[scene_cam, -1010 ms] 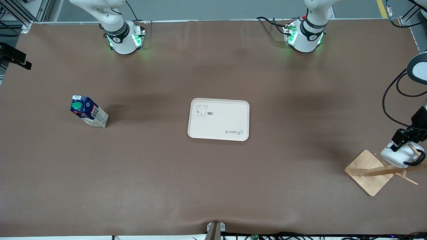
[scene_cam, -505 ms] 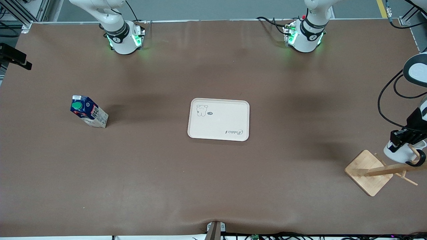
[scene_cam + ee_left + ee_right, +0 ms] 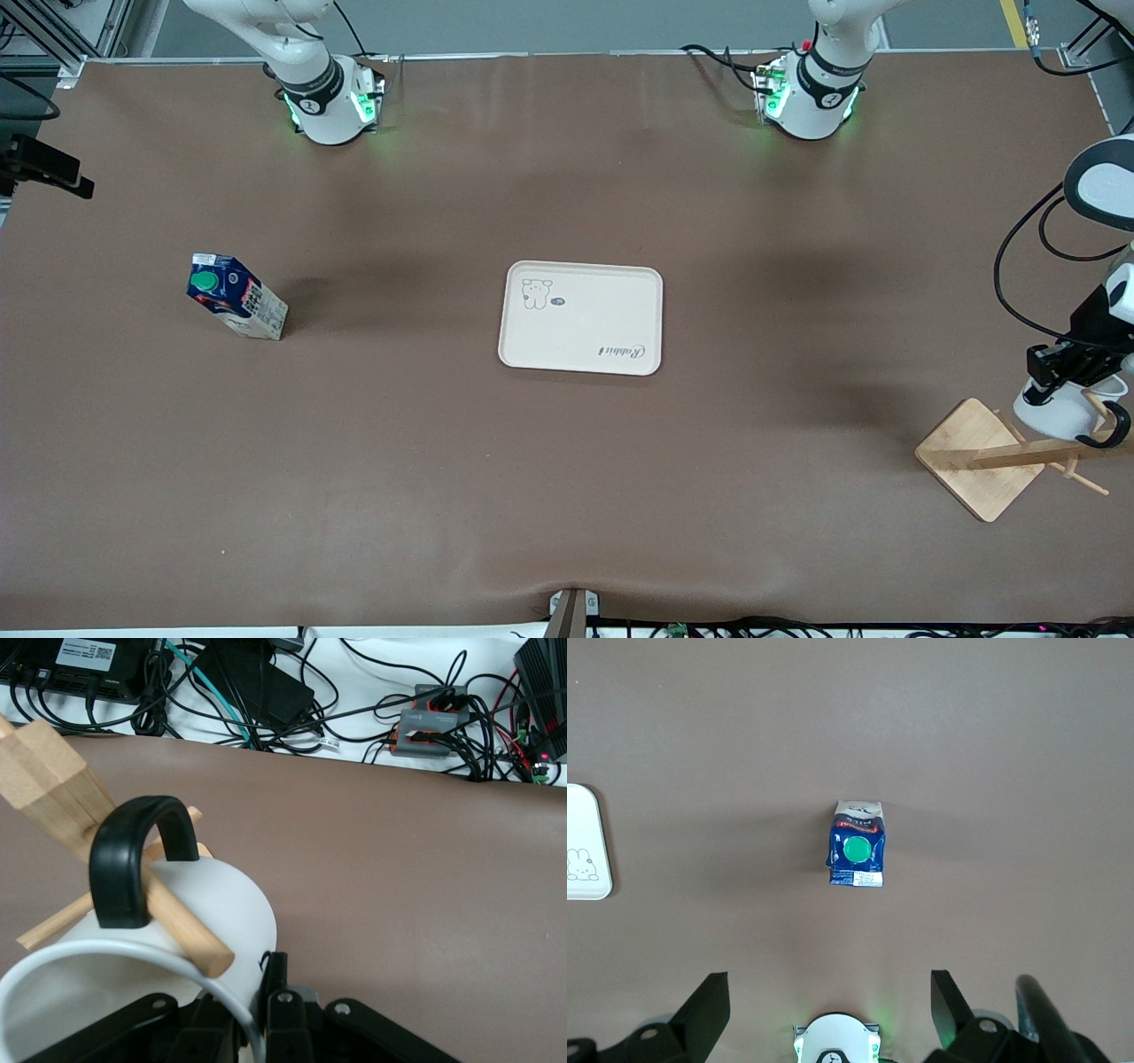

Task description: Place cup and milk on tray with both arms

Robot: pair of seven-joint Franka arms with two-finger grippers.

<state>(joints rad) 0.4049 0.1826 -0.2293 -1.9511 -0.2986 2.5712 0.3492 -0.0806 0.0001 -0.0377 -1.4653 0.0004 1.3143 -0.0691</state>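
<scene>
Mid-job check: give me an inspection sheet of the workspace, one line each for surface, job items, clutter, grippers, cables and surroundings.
Surface: brown table, bare around the items.
Cup: cup at the left arm's end, its black handle hooked over a peg of the wooden rack.
Milk: milk upright toward the right arm's end, green cap showing.
Tray: tray mid-table, nothing on it.
Clutter: nothing seen besides the rack.
Left gripper: left gripper shut on the cup's rim.
Right gripper: right gripper open, high over the table with the milk in its view; seen at the left edge of the front view.
Cables: black cable loops off the left arm.
Surroundings: cables and electronics boxes past the table edge.
</scene>
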